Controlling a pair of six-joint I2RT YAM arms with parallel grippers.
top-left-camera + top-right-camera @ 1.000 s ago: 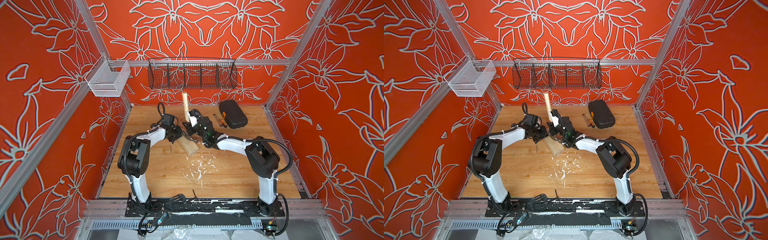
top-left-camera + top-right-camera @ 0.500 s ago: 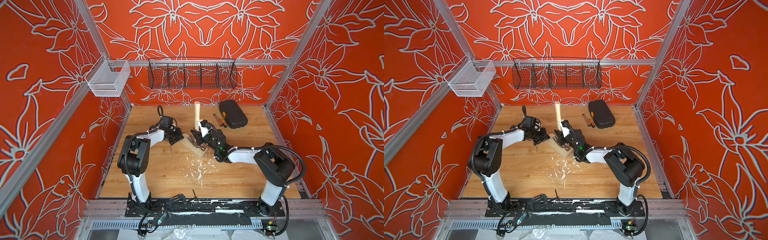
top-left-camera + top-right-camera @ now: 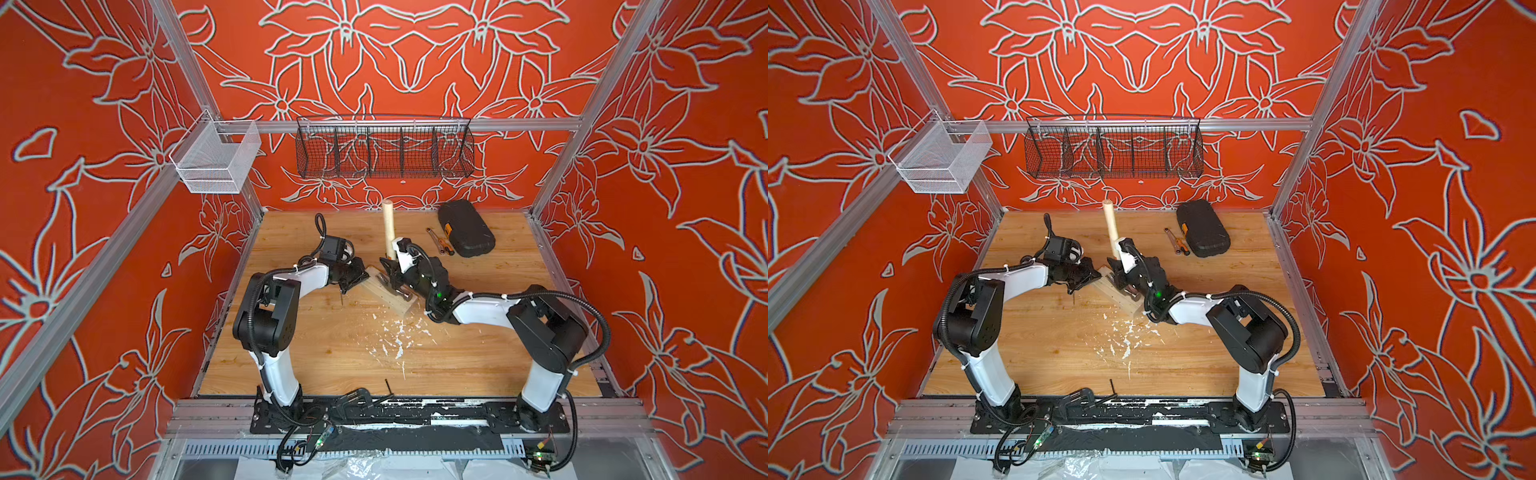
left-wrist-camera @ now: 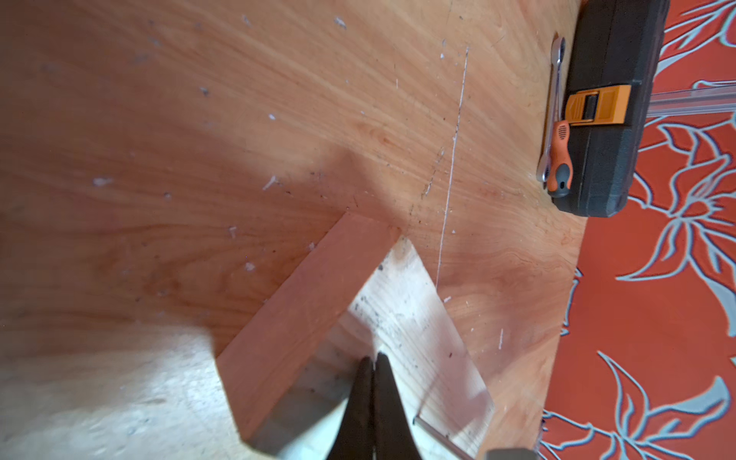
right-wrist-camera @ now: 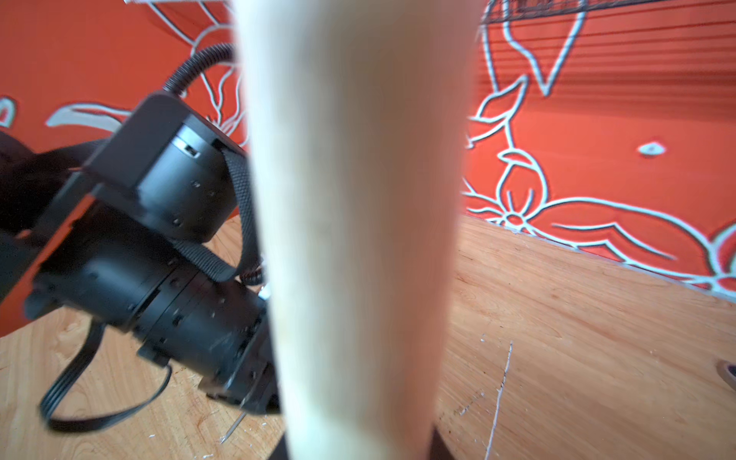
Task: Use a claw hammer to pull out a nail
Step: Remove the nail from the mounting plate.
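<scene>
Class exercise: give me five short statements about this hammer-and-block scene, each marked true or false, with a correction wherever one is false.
1. The right gripper grips the claw hammer by its pale wooden handle. True.
2. The left gripper stands wide open. False: its jaws are shut, with the tip over the wooden block.
3. The black case lies open. False: it is closed.
4. An orange-handled screwdriver lies right beside the black case. True.
5. Pale chips lie scattered on the table near the wooden block. True.
</scene>
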